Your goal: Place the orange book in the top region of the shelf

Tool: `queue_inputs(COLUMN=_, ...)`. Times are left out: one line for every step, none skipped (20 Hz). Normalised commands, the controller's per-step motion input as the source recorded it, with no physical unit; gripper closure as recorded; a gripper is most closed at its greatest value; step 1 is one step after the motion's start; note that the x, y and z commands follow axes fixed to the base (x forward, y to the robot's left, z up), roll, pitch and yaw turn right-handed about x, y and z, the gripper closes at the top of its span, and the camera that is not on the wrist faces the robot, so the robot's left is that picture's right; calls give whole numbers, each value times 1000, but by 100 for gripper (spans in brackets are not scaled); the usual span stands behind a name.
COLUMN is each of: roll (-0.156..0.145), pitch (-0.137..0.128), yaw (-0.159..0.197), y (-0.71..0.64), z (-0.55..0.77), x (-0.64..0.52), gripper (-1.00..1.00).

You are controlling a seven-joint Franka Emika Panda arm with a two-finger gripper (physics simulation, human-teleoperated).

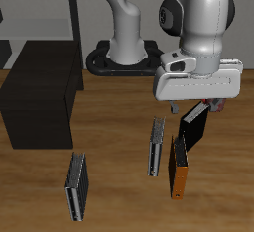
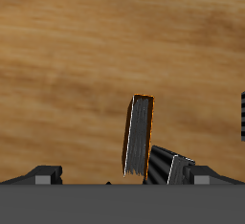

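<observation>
The orange book [image 1: 179, 174] stands on edge on the wooden table, near the front edge; the wrist view shows its dark edge framed by orange covers [image 2: 141, 135]. My gripper [image 1: 194, 107] hovers just above and slightly behind it, open and empty, with its fingers [image 2: 43, 174] spread wide. The shelf [image 1: 40, 97] is the large, low blackish-brown unit across the table from the books, and its flat top is bare.
A black book [image 1: 194, 127] leans right under the gripper, touching the orange book; it also shows in the wrist view [image 2: 168, 167]. One grey-striped book [image 1: 156, 145] stands beside them, another [image 1: 77, 184] nearer the front edge. A pale rack [image 1: 60, 8] stands behind the shelf.
</observation>
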Motion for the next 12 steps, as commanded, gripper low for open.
queue_inputs(roll=8, pitch=1, yaw=-6, y=-5, z=-180, x=23, gripper=-100)
queue_inputs(roll=21, pitch=-17, yaw=-12, y=-14, z=-314, x=201, gripper=-100)
queue_inputs(roll=-16, pitch=7, yaw=63, y=-19, z=-163, x=99, gripper=-100)
queue_inputs(roll=-20, pitch=2, yaw=-29, y=-81, z=-192, x=185, gripper=-100)
queue_inputs(roll=7, pitch=-14, yaw=-5, y=-27, z=-148, x=-23, gripper=-100)
queue_inputs(roll=25, pitch=-19, yaw=7, y=-59, z=-223, x=145, gripper=-100)
queue_inputs(roll=-35, pitch=-2, yaw=-24, y=-86, z=-231, x=184, gripper=-100)
queue_inputs(roll=18, pitch=14, yaw=31, y=-28, z=-248, x=145, gripper=-100)
queue_inputs(roll=-45, pitch=8, yaw=-41, y=-146, z=-281, x=213, gripper=-100)
queue_inputs(roll=32, pitch=5, yaw=-1, y=-20, z=-249, x=113, gripper=-100)
queue_inputs(roll=-18, pitch=-17, yaw=9, y=-146, z=-240, x=274, gripper=-100)
queue_inputs(roll=-67, pitch=48, yaw=-26, y=-167, z=-354, x=193, gripper=-100)
